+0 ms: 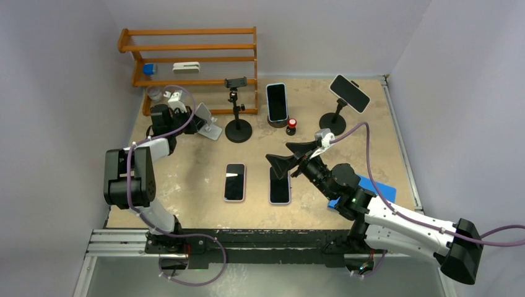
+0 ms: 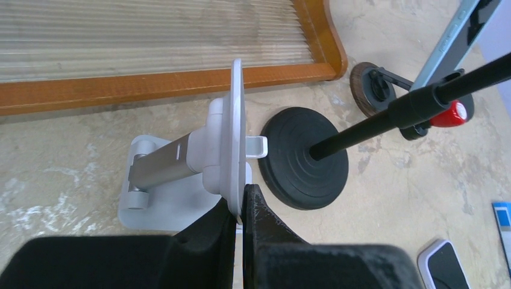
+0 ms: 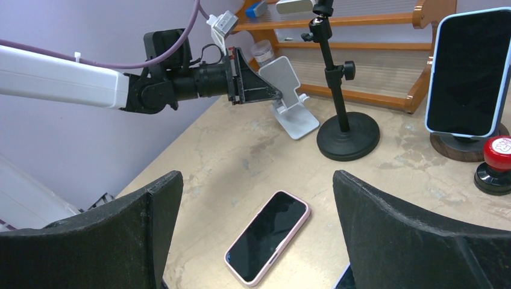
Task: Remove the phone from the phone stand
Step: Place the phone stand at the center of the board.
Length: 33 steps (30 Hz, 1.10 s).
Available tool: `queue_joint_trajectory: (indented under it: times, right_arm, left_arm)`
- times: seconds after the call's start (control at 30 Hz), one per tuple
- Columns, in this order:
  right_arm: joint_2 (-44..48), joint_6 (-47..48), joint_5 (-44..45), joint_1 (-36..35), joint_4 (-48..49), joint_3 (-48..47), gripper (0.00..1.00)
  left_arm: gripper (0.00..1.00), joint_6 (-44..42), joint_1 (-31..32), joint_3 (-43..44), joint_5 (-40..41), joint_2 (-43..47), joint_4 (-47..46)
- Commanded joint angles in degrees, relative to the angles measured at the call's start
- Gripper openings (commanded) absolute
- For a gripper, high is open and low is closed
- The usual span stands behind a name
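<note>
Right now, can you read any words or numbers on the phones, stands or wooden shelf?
None can be read.
Red round knob with a black base: faint marks on top, too blurred.
Upright phone in a light blue case: tiny marks along its edge, too small.
Flat phone in a pink case: dark screen, no text.
White metal phone stand: blank.

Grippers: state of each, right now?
Left gripper: closed on the edge of the white phone stand.
Right gripper: open, holding nothing.
</note>
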<state>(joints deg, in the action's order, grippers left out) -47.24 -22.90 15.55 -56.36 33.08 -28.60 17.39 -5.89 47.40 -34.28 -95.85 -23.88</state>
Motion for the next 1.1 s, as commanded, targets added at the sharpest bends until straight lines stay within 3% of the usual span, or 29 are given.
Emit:
queue_joint_trajectory:
  times: [0.0, 0.13, 0.33, 0.6, 0.7, 0.87, 1.07]
  right_arm:
    - [0.2, 1.0, 1.0, -0.2, 1.8, -1.8, 0.95]
    - [1.0, 1.0, 1.4, -0.2, 1.1, -1.9, 0.95]
    - [1.1, 1.0, 1.8, -0.2, 0.7, -2.1, 0.95]
    - [1.6, 1.0, 3.9, -0.2, -0.2, -2.6, 0.96]
    - [1.6, 0.3, 6.4, -0.2, -1.0, -3.0, 0.99]
    - [1.8, -3.4, 13.3, -0.2, -4.4, -4.4, 0.99]
    - [1.0, -11.2, 21.8, -0.2, -8.8, -7.9, 0.99]
  left_arm:
    - [0.00, -0.4, -0.7, 1.0, 6.8, 2.5, 1.4]
    - [0.01, 0.2, -0.7, 0.5, 7.1, 2.4, 1.6]
    - [0.36, 1.8, -0.5, -0.3, 7.0, 3.4, 1.5]
    - [0.62, 4.7, -0.5, -1.3, 11.7, 11.9, 4.3]
    - [0.84, 6.2, -0.3, -2.1, 14.2, 17.1, 5.3]
    - [0.89, 7.3, 1.1, -3.6, 19.1, 27.2, 8.4]
    - [0.91, 4.5, 7.2, -4.9, 21.3, 37.9, 9.4]
